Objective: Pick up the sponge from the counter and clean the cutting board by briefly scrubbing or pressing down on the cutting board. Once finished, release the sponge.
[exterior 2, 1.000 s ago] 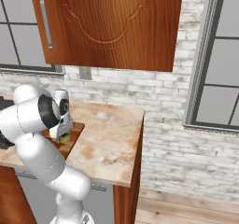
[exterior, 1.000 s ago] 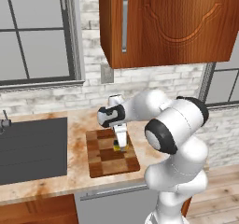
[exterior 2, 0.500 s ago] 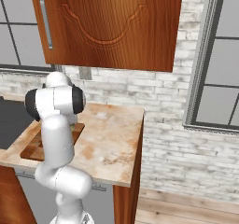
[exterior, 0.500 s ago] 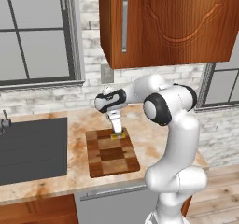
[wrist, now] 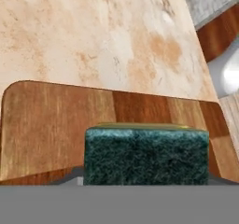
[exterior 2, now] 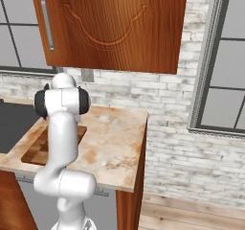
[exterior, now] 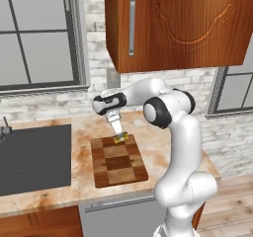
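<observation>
The sponge (exterior: 121,138) lies on the board (exterior: 118,161), at its far edge and near the far right corner — tipped on edge, green face toward the hand camera, yellow side toward the left base camera. In the hand view the sponge (wrist: 146,155) sits low and centred, its green face wide across the bottom, with the board (wrist: 51,125) spreading past it to a rounded corner at the left and a straight edge beyond.

The gripper (exterior: 118,130) hangs just over the sponge, pointing down from a hand that reaches in from the left of the arm's elbow. Its fingers are right at the sponge, but whether they still pinch it or have let go I cannot tell — the tips are too small in the left base view and hidden behind the sponge in the hand view.

The counter (exterior: 79,137) has bare stone all round the board: a strip between board and sink (exterior: 32,157) on the left, a wider stretch to the right running to the counter's end, and a band behind up to the brick wall. The near half of the board is bare. In the right base view the arm's upright link covers most of the board (exterior 2: 38,150), and the counter (exterior 2: 115,138) lies open to the right as far as its pale edge.
</observation>
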Available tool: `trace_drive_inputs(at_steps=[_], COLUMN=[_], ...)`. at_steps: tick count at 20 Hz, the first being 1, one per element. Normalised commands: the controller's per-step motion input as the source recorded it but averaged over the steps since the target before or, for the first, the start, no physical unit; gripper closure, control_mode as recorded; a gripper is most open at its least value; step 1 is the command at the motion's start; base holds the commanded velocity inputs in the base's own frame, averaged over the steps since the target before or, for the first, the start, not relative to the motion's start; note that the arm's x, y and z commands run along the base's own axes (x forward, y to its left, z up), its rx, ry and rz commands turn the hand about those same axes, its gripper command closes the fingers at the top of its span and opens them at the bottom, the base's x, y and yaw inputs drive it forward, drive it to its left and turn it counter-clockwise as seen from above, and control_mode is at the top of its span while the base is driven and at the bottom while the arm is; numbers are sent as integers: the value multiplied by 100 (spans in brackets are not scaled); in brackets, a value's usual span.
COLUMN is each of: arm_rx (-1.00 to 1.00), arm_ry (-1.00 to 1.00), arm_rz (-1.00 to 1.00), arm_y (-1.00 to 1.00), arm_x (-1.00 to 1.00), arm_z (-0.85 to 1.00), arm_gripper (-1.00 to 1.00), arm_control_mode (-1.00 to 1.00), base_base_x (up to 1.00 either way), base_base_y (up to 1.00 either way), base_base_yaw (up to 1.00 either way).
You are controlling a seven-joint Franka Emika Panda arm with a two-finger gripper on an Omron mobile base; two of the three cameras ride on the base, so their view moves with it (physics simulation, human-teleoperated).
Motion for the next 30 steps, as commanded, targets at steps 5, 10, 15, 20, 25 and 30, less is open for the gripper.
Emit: trace_drive_inputs(at_steps=[5, 10, 15, 20, 25, 30], arm_rx=[0, 4, 12, 17, 16, 11], arm_ry=[-45, -50, -34, -9, 0, 0], arm_rz=[0, 0, 0, 0, 0, -1], arm_y=[-21, -39, -38, -29, -19, -21], arm_x=[-16, -38, -8, 26, 69, 59], arm_z=[-65, -70, -56, -44, -31, -30], arm_gripper=[100, 100, 100, 100, 100, 100], arm_control_mode=[-100, -100, -100, -100, -100, -100], base_base_x=[0, 0, 0, 0, 0, 0], base_base_y=[0, 0, 0, 0, 0, 0], base_base_yaw=[0, 0, 0, 0, 0, 0])
